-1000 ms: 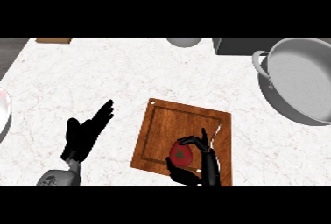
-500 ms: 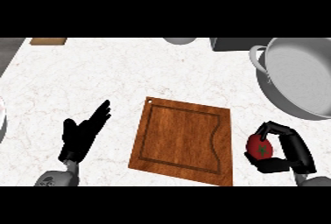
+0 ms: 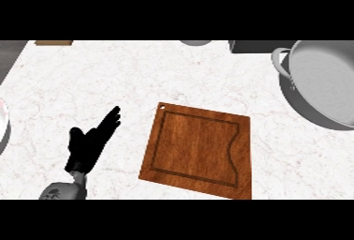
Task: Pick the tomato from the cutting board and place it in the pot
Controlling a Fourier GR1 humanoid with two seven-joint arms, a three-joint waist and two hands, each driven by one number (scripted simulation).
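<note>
The wooden cutting board (image 3: 200, 149) lies bare at the middle of the marble counter, with no tomato on it. No tomato shows anywhere in the head view. The large grey pot (image 3: 325, 84) stands at the right edge, one handle toward the left, its inside partly cut off by the view's edge. My left hand (image 3: 90, 143) rests open on the counter left of the board, fingers straight and pointing up and right. My right hand is out of the view.
A white plate rim (image 3: 3, 129) shows at the far left edge. A grey round object (image 3: 195, 42), a dark box (image 3: 256, 46) and a small brown piece (image 3: 53, 42) sit along the counter's back edge.
My right hand, shut on the red tomato, lifted it off the board and moved right, then left the view. The view has barely shifted; the left hand stayed still.
</note>
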